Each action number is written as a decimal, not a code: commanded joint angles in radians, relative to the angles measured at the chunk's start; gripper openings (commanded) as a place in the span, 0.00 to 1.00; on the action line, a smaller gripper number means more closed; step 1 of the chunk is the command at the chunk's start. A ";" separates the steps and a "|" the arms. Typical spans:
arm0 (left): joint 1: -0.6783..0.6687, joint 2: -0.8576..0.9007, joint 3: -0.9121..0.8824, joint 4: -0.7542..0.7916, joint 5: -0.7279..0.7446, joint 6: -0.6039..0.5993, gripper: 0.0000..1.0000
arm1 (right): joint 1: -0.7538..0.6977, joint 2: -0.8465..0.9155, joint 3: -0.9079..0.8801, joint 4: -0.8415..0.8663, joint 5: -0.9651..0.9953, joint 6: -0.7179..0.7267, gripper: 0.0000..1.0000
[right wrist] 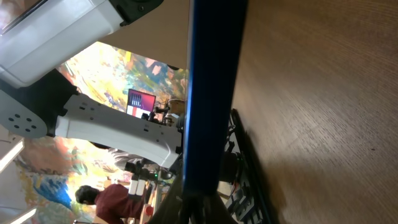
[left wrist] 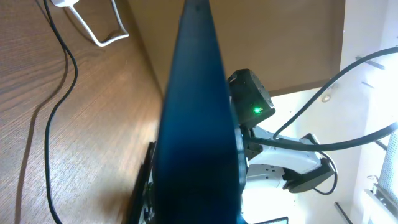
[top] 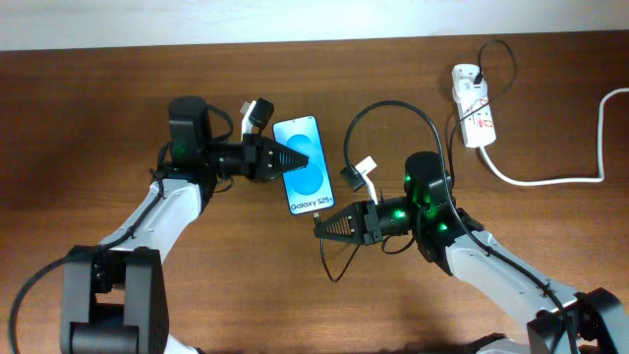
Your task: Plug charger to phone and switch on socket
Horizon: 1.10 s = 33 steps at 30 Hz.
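Observation:
The phone (top: 307, 185) is held screen up above the wood table, blue, with its "Galaxy S25+" end toward the front. My left gripper (top: 301, 157) reaches in from the left and is shut on the phone's long edge. In the left wrist view the phone (left wrist: 196, 124) runs edge-on up from the jaws. My right gripper (top: 321, 224) is shut on the charger plug, right at the phone's lettered end. The thin black charger cable (top: 393, 106) runs back under the right arm. In the right wrist view the phone (right wrist: 211, 93) stands straight ahead of the jaws. The white socket (top: 474, 116) lies at the far right.
A thick white cord (top: 550, 181) runs from the socket to the right edge. A black cable loop (top: 332, 267) lies in front of the right gripper. Both arms crowd the table's middle, and bare wood lies to the far left and along the back.

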State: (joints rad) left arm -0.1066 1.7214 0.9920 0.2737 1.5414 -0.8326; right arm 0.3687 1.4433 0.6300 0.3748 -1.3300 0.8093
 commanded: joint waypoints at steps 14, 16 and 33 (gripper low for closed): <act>0.000 -0.003 0.005 0.002 0.007 0.012 0.00 | -0.003 0.003 0.014 0.004 0.006 -0.003 0.04; 0.000 -0.003 0.005 0.002 0.007 0.012 0.00 | -0.002 0.003 0.014 0.003 0.006 -0.003 0.04; 0.000 -0.003 0.005 0.002 0.007 0.012 0.00 | 0.043 0.003 0.014 0.008 0.063 0.003 0.04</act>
State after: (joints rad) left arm -0.1066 1.7214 0.9920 0.2737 1.5372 -0.8326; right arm 0.4076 1.4433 0.6300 0.3759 -1.2816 0.8127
